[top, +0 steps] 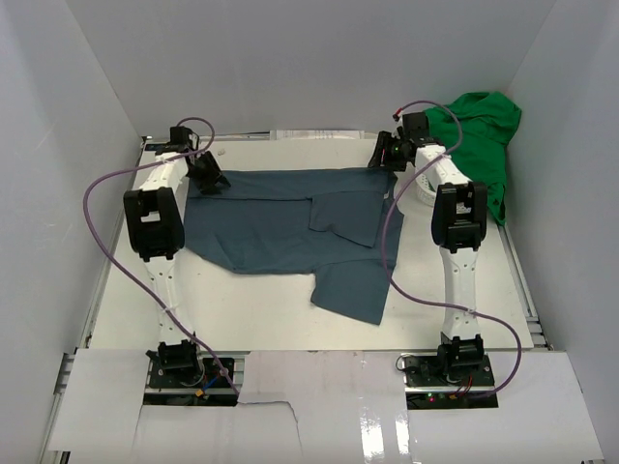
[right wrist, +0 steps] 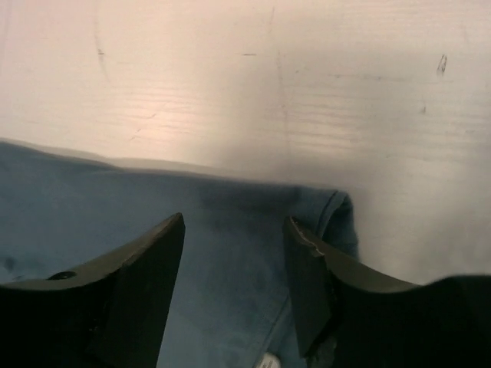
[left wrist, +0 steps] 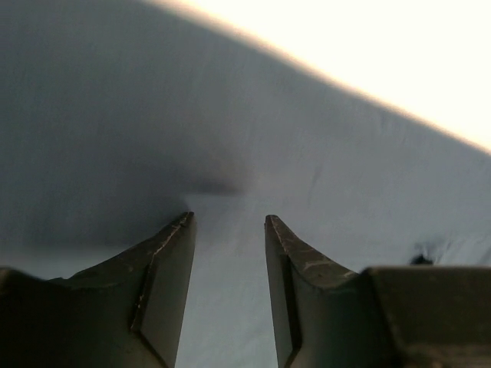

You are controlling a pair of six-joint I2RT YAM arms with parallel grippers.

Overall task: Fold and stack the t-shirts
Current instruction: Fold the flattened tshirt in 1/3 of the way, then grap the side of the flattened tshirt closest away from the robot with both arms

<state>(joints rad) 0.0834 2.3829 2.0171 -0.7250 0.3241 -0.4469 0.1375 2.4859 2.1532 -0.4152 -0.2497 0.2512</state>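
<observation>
"Top view first: pale walls box in the white table [top: 242, 309]. What lies on it?"

"I see the slate-blue t-shirt [top: 280, 227] spread at centre, partly folded, with one flap reaching toward 5 o'clock. The green t-shirt [top: 481, 130] is heaped at 1 o'clock, over a white basket [top: 423, 190]."

"My left fingers [top: 208, 179] sit at the blue shirt's 10 o'clock corner, and my right fingers [top: 384, 155] at its 1 o'clock corner."

"Left wrist?"

"The left fingers [left wrist: 165, 287] are spread over blue cloth, pinching nothing."

"Right wrist?"

"The right fingers [right wrist: 146, 276] are spread too, over the shirt's hemmed corner. There's bare table at 12 o'clock."
</observation>
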